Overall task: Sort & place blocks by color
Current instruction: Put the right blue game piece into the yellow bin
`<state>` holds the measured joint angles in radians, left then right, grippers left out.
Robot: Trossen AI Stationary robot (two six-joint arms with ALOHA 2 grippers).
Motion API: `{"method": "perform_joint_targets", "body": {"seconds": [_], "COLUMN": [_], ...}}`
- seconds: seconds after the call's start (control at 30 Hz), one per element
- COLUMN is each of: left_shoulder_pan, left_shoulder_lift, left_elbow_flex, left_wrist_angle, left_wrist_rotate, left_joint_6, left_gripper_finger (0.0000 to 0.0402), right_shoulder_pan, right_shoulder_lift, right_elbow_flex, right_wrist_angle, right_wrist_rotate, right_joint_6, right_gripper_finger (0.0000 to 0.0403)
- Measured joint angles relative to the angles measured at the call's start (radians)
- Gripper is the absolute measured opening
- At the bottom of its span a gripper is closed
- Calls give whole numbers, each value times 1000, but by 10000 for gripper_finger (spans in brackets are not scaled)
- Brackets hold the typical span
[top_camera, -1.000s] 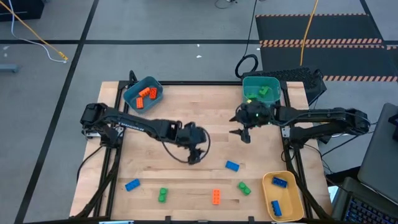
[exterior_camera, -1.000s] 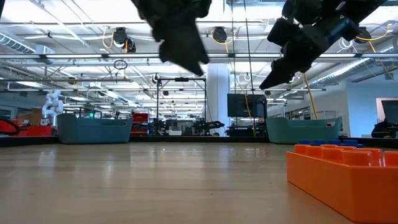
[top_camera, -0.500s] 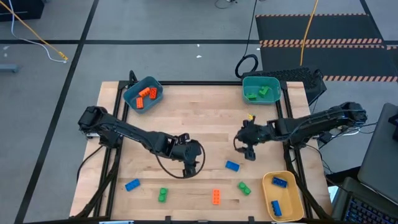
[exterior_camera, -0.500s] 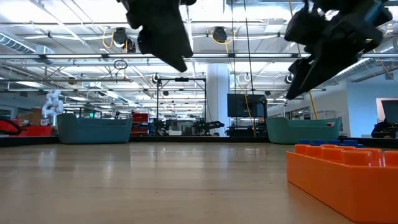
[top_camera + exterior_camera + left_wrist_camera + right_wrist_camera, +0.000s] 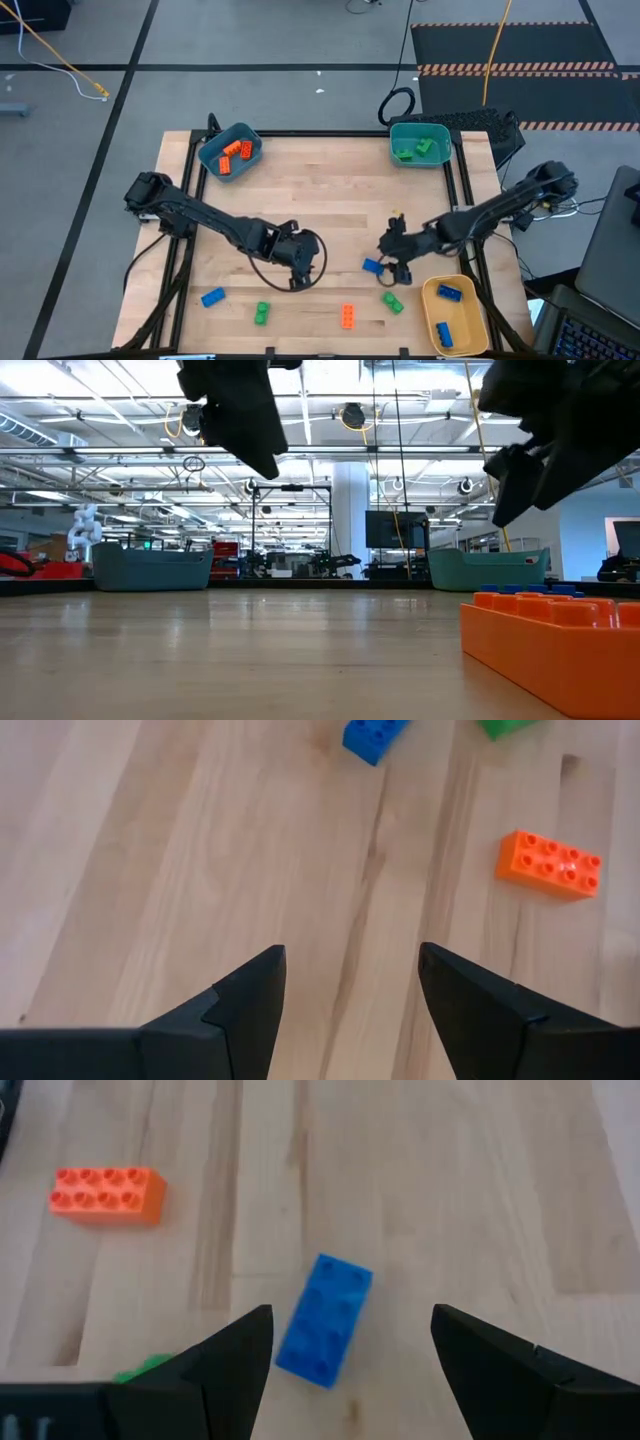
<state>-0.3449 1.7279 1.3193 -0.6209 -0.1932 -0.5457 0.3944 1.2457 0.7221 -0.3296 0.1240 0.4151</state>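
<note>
Loose blocks lie flat on the wooden table: a blue block (image 5: 372,266), an orange block (image 5: 347,316), green blocks (image 5: 262,313) (image 5: 392,302) and another blue block (image 5: 212,297). My right gripper (image 5: 393,262) hangs open well above the table, with the first blue block (image 5: 325,1320) below and ahead of its fingers, touching nothing. My left gripper (image 5: 297,272) is open over bare wood mid-table. Its wrist view shows the orange block (image 5: 549,865) and the blue block (image 5: 375,737) ahead. In the low view both grippers (image 5: 245,420) (image 5: 530,470) hang above the table.
A teal bin (image 5: 230,150) with orange blocks sits at the far left. A green bin (image 5: 420,143) with green blocks sits at the far right. A yellow bin (image 5: 455,315) with blue blocks sits at the near right corner. The orange block (image 5: 555,645) looms close in the low view.
My right gripper has moved from beside the green bin toward the table's near edge and come down toward the blue block. My left gripper has moved a little toward the near edge and slightly left. No block has moved.
</note>
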Motion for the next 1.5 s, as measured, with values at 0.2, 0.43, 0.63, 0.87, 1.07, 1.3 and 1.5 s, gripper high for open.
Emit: {"method": "perform_joint_targets", "body": {"seconds": [0.2, 0.43, 0.63, 0.87, 1.07, 1.3, 1.5], "left_shoulder_pan": [-17, -52, -73, -70, -68, -68, -68], "left_shoulder_lift": [0, 0, 0, 0, 0, 0, 0], "left_elbow_flex": [0, 0, 0, 0, 0, 0, 0], "left_wrist_angle": [-99, -150, -143, -133, -129, -125, -115], "left_wrist_rotate": [1, -37, -96, -98, -120, -125, -126], "left_joint_6": [-20, -47, -34, -9, 3, 13, 13], "left_gripper_finger": [232, 232, 232, 232, 232, 232, 232], "right_shoulder_pan": [45, 39, 38, 38, 38, 35, 30], "right_shoulder_lift": [179, 342, 364, 371, 404, 408, 399], "right_elbow_flex": [205, 316, 306, 307, 278, 203, 182], "right_wrist_angle": [-188, -406, -372, -338, -320, -223, -209], "right_wrist_rotate": [55, 84, 28, 6, 5, 6, 7], "right_joint_6": [47, 204, 230, 270, 311, 306, 282], "right_gripper_finger": [265, 265, 279, 295, 297, 297, 297]}}
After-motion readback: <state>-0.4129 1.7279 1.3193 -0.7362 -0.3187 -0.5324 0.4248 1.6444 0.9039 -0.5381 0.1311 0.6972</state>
